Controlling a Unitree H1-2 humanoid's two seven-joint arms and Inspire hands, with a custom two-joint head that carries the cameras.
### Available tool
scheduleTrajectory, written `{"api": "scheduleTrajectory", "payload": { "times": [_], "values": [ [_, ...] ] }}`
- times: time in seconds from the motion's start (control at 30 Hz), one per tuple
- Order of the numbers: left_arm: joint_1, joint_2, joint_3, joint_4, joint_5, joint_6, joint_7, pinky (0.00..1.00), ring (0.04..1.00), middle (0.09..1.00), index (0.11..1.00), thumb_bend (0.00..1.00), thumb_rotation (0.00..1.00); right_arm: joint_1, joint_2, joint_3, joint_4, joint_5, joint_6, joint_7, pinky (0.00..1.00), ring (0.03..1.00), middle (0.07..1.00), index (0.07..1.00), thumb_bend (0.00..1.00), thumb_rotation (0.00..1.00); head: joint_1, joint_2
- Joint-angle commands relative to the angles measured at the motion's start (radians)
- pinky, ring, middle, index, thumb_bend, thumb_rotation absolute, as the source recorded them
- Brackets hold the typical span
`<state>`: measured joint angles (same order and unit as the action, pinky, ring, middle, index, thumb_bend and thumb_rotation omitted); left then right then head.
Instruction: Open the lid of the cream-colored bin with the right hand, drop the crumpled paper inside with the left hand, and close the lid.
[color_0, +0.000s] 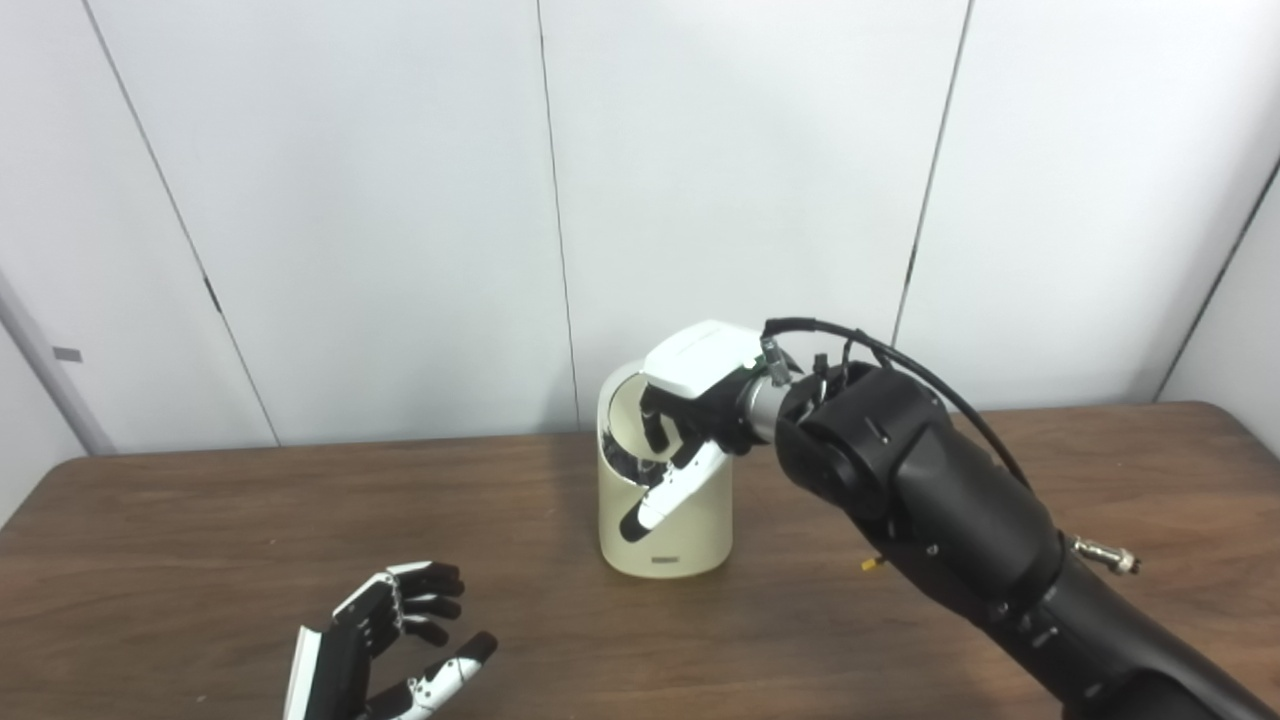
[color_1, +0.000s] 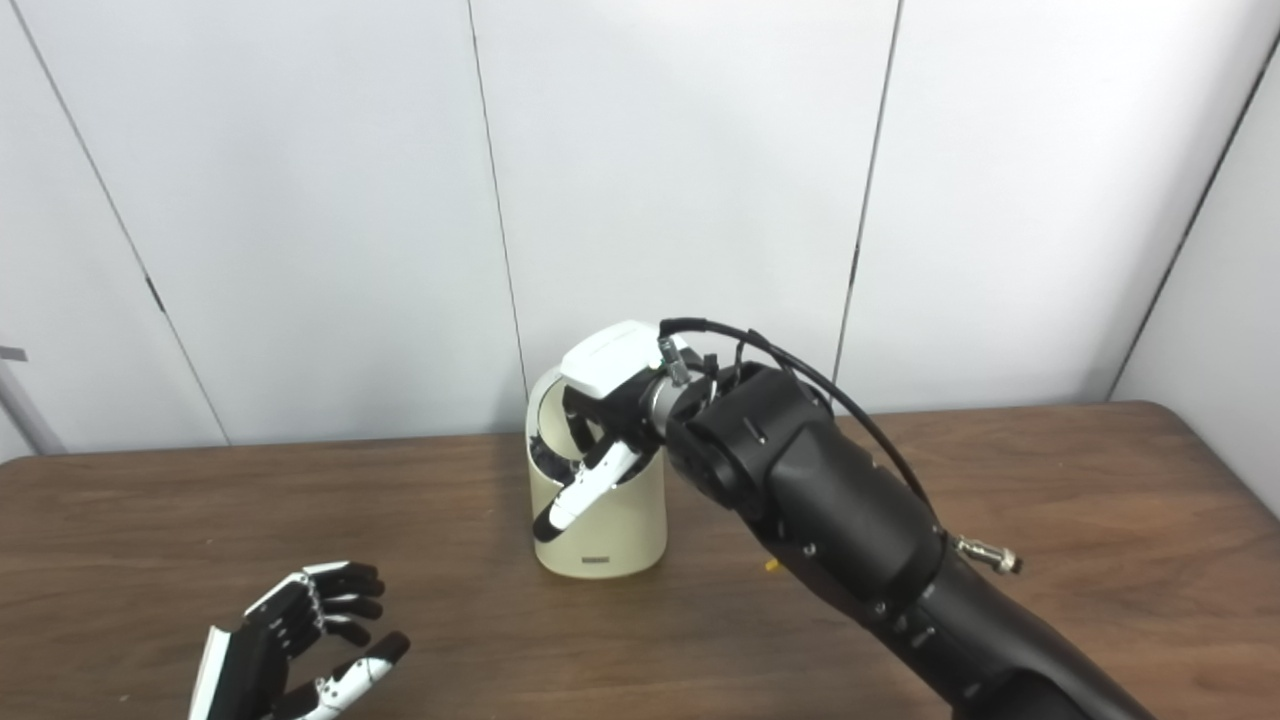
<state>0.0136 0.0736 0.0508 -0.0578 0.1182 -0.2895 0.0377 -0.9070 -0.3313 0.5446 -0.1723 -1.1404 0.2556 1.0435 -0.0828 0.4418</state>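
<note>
Left eye view: the bin (color_0: 665, 520) stands upright near the middle of the bench (color_0: 200, 520), its long axis vertical. The right hand (color_0: 690, 415) sits on the bin's top, fingers curled over the raised lid (color_0: 622, 400) and into the opening; whether it grips the lid or only props it cannot be told. The left hand (color_0: 385, 645) rests low at the near left, well apart from the bin, fingers loosely curled and spread, holding nothing. No crumpled paper is visible; it may already lie inside. The bin lies ahead and right of the left hand; the right hand is nearer, so closing likely falls to it. The bin is smooth, cream, cylindrical plastic; the bench is dark wood grain.
</note>
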Motion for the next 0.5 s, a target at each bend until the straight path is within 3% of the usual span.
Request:
{"api": "scheduleTrajectory", "payload": {
  "times": [0.0, 0.07, 0.1, 0.17, 0.47],
  "values": [
    [-0.023, 0.01, 0.004, -0.02, 0.003, -0.019, 0.006, 0.46, 0.574, 0.622, 0.628, 0.75, 0.14, 0.047, -0.018, 0.0, 0.003, 0.024, 0.007, 0.075, 0.4, 0.55, 0.601, 0.675, 0.98, 0.86, -0.001, -0.001],
    [-0.024, 0.012, 0.005, -0.016, 0.011, -0.023, 0.008, 0.46, 0.573, 0.622, 0.629, 0.75, 0.14, 0.044, -0.022, -0.026, -0.044, 0.029, 0.019, 0.081, 0.48, 0.632, 0.662, 0.748, 0.99, 0.87, -0.002, -0.002],
    [-0.024, 0.013, 0.005, -0.015, 0.012, -0.024, 0.009, 0.46, 0.573, 0.622, 0.628, 0.75, 0.13, 0.043, -0.022, -0.044, -0.066, 0.037, 0.028, 0.082, 0.57, 0.715, 0.732, 0.797, 1.0, 0.88, -0.002, -0.003],
    [-0.024, 0.014, 0.005, -0.015, 0.012, -0.024, 0.009, 0.46, 0.573, 0.621, 0.627, 0.75, 0.13, 0.042, -0.021, -0.076, -0.099, 0.047, 0.041, 0.085, 0.66, 0.778, 0.782, 0.78, 1.0, 0.86, -0.003, -0.002],
    [-0.025, 0.019, 0.006, -0.008, 0.005, -0.028, 0.005, 0.47, 0.577, 0.625, 0.631, 0.74, 0.11, 0.007, -0.049, -0.174, -0.214, 0.065, 0.045, 0.123, 0.76, 0.807, 0.798, 0.763, 0.96, 0.86, -0.008, -0.008]
  ]
}}
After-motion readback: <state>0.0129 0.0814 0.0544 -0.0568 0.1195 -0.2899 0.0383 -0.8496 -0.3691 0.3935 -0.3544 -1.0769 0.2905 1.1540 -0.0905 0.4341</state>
